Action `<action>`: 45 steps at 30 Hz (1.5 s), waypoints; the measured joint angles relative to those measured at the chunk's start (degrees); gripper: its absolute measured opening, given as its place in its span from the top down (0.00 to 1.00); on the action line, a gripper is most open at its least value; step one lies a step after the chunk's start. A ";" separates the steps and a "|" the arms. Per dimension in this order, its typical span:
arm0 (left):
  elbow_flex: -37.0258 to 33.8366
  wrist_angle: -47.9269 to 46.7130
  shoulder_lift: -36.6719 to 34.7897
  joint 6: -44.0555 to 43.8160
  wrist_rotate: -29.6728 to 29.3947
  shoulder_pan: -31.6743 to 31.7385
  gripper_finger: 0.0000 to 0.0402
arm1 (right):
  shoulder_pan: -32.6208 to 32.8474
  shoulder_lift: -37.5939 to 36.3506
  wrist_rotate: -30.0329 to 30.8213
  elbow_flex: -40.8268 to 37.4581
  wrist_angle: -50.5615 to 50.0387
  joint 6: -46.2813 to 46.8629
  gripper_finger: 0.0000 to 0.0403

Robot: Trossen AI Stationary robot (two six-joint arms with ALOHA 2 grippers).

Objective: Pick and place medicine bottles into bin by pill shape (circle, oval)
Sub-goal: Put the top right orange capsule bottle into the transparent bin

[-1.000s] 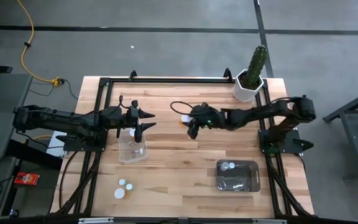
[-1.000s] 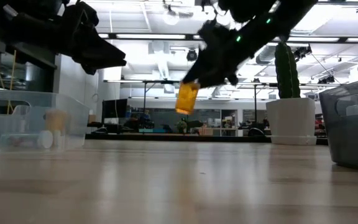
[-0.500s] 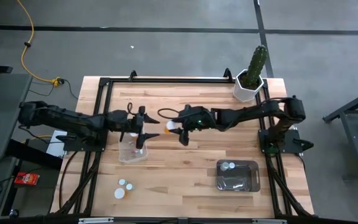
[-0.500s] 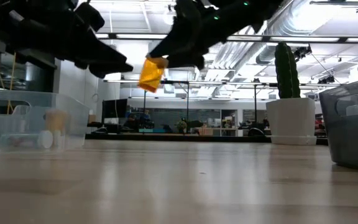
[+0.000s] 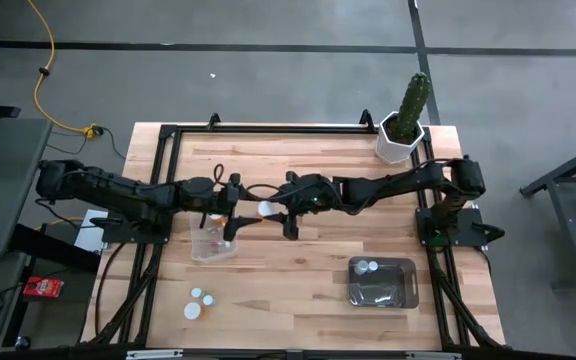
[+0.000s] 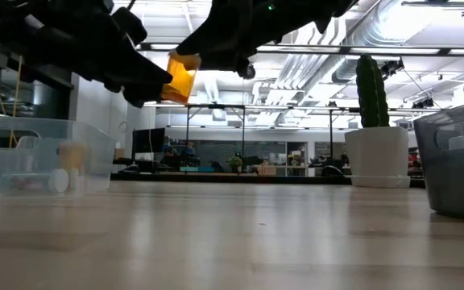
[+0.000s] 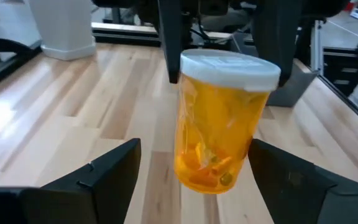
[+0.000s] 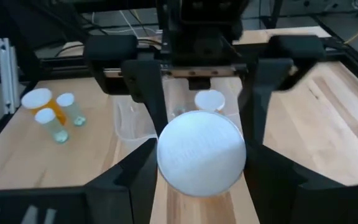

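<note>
An orange medicine bottle (image 5: 259, 209) with a white cap is in the air between both grippers, above the table's middle left; it also shows in the low view (image 6: 180, 77). My right gripper (image 5: 276, 207) is shut on it. My left gripper (image 5: 236, 211) is open, one finger on each side of the bottle's lower body (image 7: 207, 168); I cannot tell whether they touch it. A clear bin (image 5: 213, 241) lies below my left gripper with a bottle (image 8: 209, 99) in it. Three more bottles (image 5: 198, 301) stand on the table near its front left. My right gripper pinches the bottle's white cap (image 7: 229, 63) between its two fingers, one on each side of the cap's rim. The fingers (image 7: 169, 37) point along the bottle, so its own wrist view sees the cap's top (image 8: 201, 152). The bottle is tilted, clear of the table.
A dark bin (image 5: 403, 295) with two bottles stands at the front right. A white pot with a green cactus (image 5: 405, 120) stands at the far right corner. Bare wood lies between the two bins.
My right gripper has carried the orange bottle toward the table's left edge and a little up. My left gripper has gone toward the right, toward the bottle, and its open fingers now stand around the bottle's lower body.
</note>
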 joint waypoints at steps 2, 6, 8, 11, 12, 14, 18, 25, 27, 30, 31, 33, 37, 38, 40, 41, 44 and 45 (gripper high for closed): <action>0.79 0.08 1.41 0.00 0.90 -0.02 0.29 | 0.05 0.00 -0.22 -0.02 -0.07 0.04 0.54; 2.06 1.75 4.09 0.02 1.49 0.00 0.29 | 0.03 0.00 -0.35 -0.02 0.00 0.05 0.54; 2.67 1.87 4.86 0.46 1.42 0.00 0.29 | 0.03 0.00 -0.42 -0.02 -0.07 0.29 0.54; 2.98 1.99 5.02 0.66 1.39 0.00 0.29 | 0.03 0.00 -0.63 -0.02 -0.01 0.45 0.54; 2.98 1.98 4.96 0.67 1.36 0.00 0.29 | 0.03 0.00 -0.63 -0.02 -0.02 0.45 0.54; 2.98 1.97 4.47 0.68 1.35 0.00 0.29 | 0.03 0.00 -0.63 -0.02 0.00 0.46 0.54; 3.07 2.32 3.97 1.49 1.36 0.00 0.29 | 0.03 0.00 -0.59 -0.02 -0.19 0.91 0.54; 3.07 2.25 3.97 1.49 1.79 -0.01 0.33 | 0.00 0.00 -0.57 -0.02 -0.02 1.70 0.52; 3.07 2.21 3.97 1.51 1.89 -0.32 0.33 | 0.00 0.00 -0.59 -0.04 0.00 1.72 0.52; 3.07 2.21 3.97 1.50 1.71 -1.27 0.32 | 0.03 0.00 -0.62 -0.02 0.05 1.73 0.52; 3.07 2.21 3.97 1.51 1.29 -1.60 0.32 | 0.03 0.00 -0.63 -0.04 0.04 1.73 0.52; 3.07 2.63 3.97 1.51 0.68 -2.05 0.30 | 0.03 0.00 -0.62 -0.04 0.05 1.73 0.52; 3.07 4.38 3.97 1.51 0.28 -2.32 0.25 | 0.03 0.00 -0.62 -0.05 0.33 2.16 0.52; 3.07 4.51 3.99 1.51 -0.02 -2.32 0.24 | 0.03 0.00 -0.62 -0.07 0.59 2.16 0.52; 3.07 4.70 4.43 1.51 -1.21 -2.32 0.23 | 0.03 0.00 -0.63 -0.07 1.36 2.17 0.52; 3.05 4.53 4.56 1.51 -1.82 -2.31 0.22 | 0.03 0.00 -0.63 -0.07 1.60 2.16 0.52; 3.03 5.15 4.54 2.41 -3.11 -2.30 0.21 | 0.09 0.00 -0.62 -0.07 2.46 2.19 0.52; 3.03 5.35 4.54 2.86 -3.12 -2.31 0.21 | 0.18 0.00 -0.60 -0.07 2.65 2.23 0.52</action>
